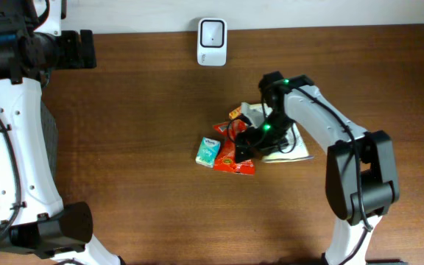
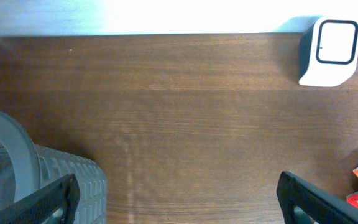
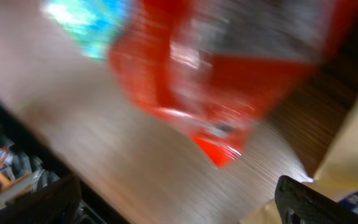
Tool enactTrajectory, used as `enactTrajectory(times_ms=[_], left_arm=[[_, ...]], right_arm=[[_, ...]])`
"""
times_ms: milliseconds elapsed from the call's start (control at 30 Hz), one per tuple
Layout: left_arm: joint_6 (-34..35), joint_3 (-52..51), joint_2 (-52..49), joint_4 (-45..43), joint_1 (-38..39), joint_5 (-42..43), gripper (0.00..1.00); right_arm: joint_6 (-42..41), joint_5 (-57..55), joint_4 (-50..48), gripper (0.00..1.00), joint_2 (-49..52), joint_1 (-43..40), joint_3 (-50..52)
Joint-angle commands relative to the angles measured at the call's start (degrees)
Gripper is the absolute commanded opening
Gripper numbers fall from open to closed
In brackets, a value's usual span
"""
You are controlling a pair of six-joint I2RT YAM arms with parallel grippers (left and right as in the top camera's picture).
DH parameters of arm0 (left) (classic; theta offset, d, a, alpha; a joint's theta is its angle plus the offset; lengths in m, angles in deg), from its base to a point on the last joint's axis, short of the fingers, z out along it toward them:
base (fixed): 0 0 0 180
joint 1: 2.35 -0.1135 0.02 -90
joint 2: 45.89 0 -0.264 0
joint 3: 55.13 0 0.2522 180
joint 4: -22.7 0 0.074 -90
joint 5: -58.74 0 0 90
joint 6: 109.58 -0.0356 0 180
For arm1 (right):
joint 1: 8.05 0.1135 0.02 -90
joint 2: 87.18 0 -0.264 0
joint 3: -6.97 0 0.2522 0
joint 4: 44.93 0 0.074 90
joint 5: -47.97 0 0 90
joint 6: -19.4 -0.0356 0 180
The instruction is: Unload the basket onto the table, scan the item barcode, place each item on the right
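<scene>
From overhead, your red snack packet (image 1: 234, 157) lies mid-table in a small pile, touching a teal sachet (image 1: 207, 152). The right gripper (image 1: 250, 140) is over it and the white scanner (image 1: 212, 42) sits at the far edge. The packet looks light, crinkly and slippery, so pinch a flat sealed edge. In the left wrist view the left gripper (image 2: 179, 186) stands wide and empty. In the right wrist view the jaws gape wide, holding nothing; blur hides any print.
</scene>
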Motion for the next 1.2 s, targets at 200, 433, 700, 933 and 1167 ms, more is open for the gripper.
enactTrajectory(times_ms=[200,433,700,933,1167], left_arm=[[-0.7,-0.2,-0.2,0.1,-0.1,0.6,0.99],[-0.7,-0.2,-0.2,0.1,-0.1,0.6,0.99],[-0.7,-0.2,-0.2,0.1,-0.1,0.6,0.99],[-0.7,-0.2,-0.2,0.1,-0.1,0.6,0.99],[-0.7,-0.2,-0.2,0.1,-0.1,0.6,0.99]], right_arm=[[-5.2,-9.3,-0.3,0.99,-0.6,-19.1,0.4],[-11.0,-11.7,-8.9,0.99,-0.6,-27.7,-1.1],[-19.2,5.5,-10.9,0.99,-5.4,-28.0,-6.2],[-17.2,-8.7,-8.8,0.99,-5.5,-26.8,-3.3],[-22.0,-11.4,-21.0,0.95,-5.4,-26.9,9.1]])
